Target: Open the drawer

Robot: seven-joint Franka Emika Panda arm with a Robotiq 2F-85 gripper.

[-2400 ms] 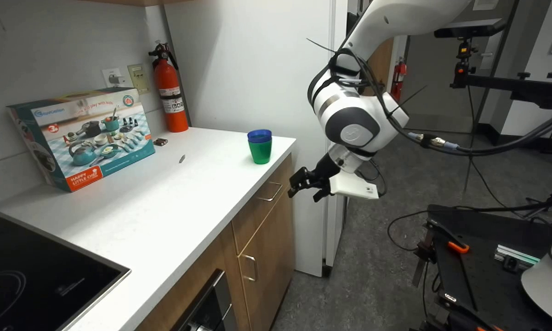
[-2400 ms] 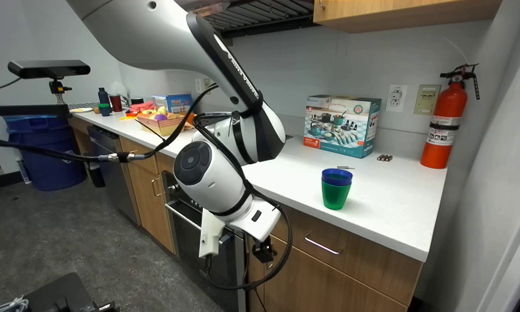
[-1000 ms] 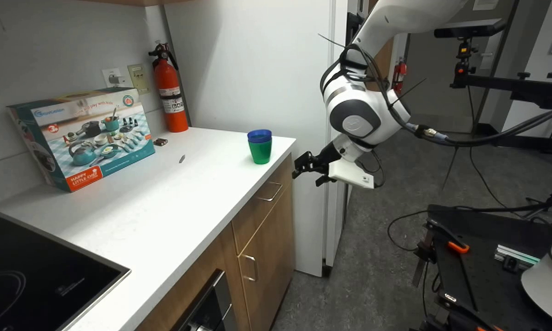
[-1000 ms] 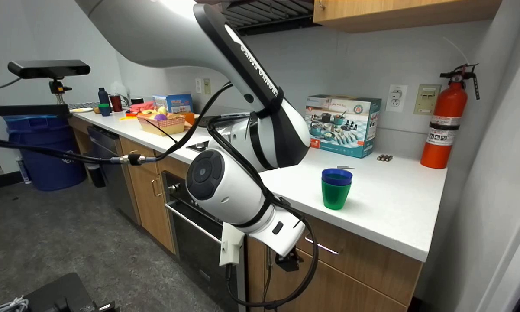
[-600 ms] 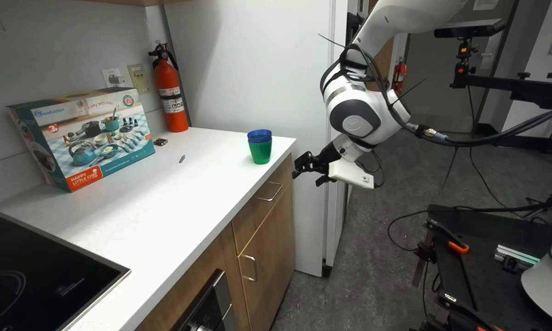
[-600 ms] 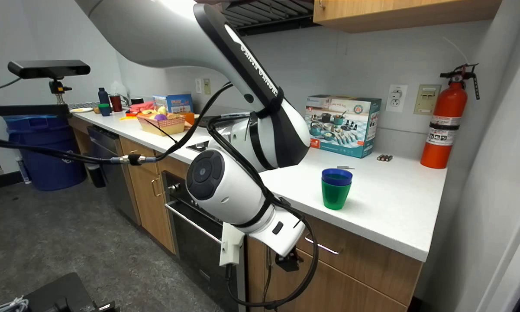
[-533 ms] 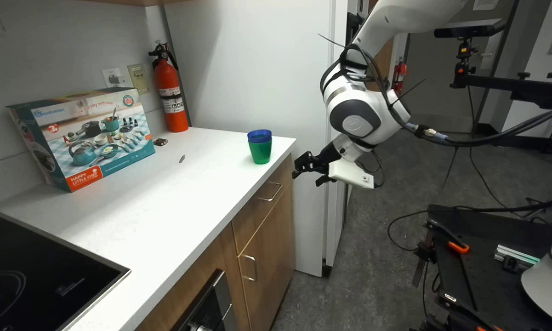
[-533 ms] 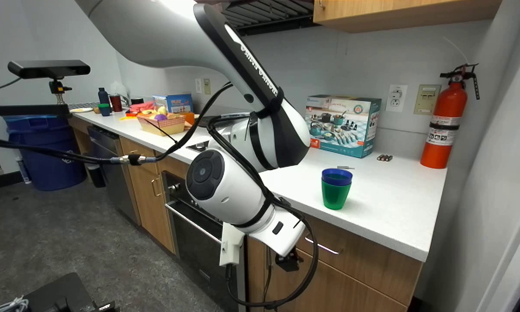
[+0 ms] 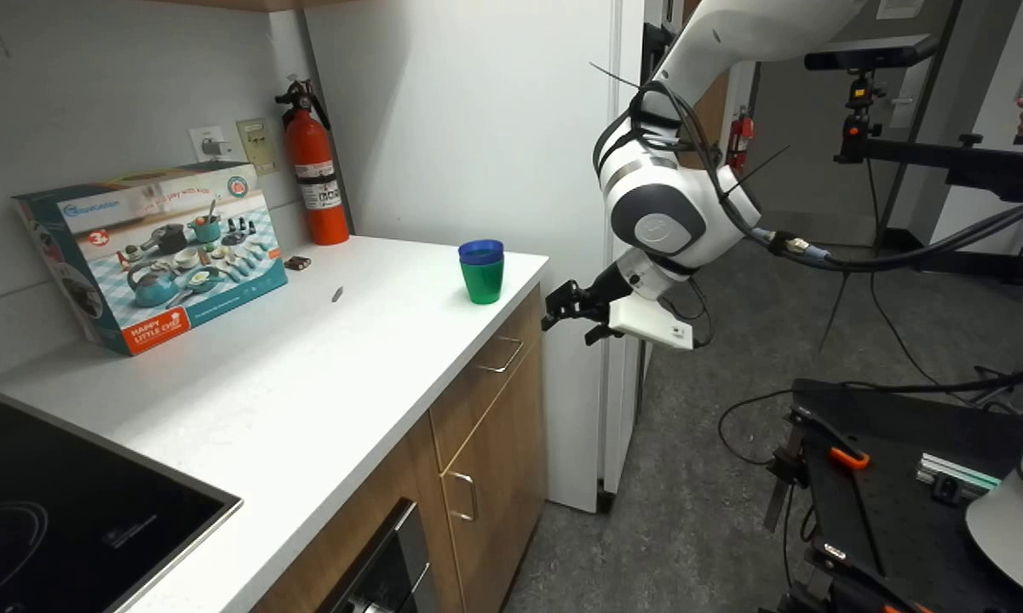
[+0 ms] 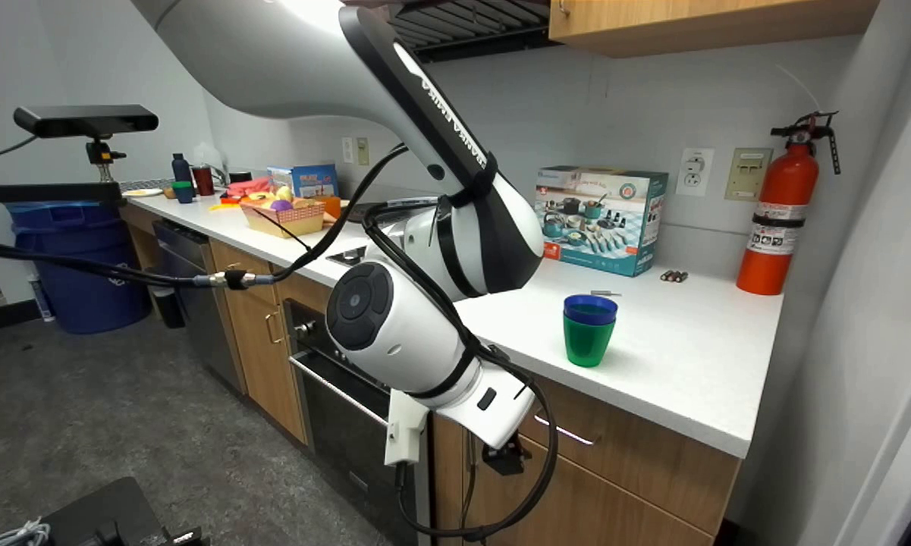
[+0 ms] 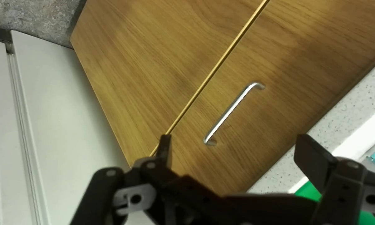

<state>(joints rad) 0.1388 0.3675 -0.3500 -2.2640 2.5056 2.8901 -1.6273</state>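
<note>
The drawer, with its medium-brown wood front, shows in both exterior views (image 9: pixel 462 417) (image 10: pixel 652 464) and in the wrist view (image 11: pixel 278 106). It is shut, flush under the white countertop. Its metal bar handle (image 11: pixel 229 112) runs slantwise in the wrist view and also shows in both exterior views (image 9: pixel 504 358) (image 10: pixel 565 430). My gripper (image 11: pixel 234 137) is open and empty. In the wrist view the handle lies ahead of the gap between the fingers, untouched. In an exterior view the gripper (image 9: pixel 569 330) hangs in front of the drawer, apart from it; elsewhere its fingers are mostly hidden.
Stacked blue and green cups (image 9: pixel 482 277) stand on the countertop (image 9: pixel 332 358) near its edge, above the drawer. A cabinet door (image 9: pixel 498 477) with a vertical handle is below the drawer. A white panel (image 11: pixel 62 103) stands beside the cabinet. A toy box (image 9: pixel 170 255) stands farther back.
Since the oldest frames the gripper has risen slightly and shifted along the drawer front. Over the last second the arm is still. A person's hand has appeared at an exterior view's right edge.
</note>
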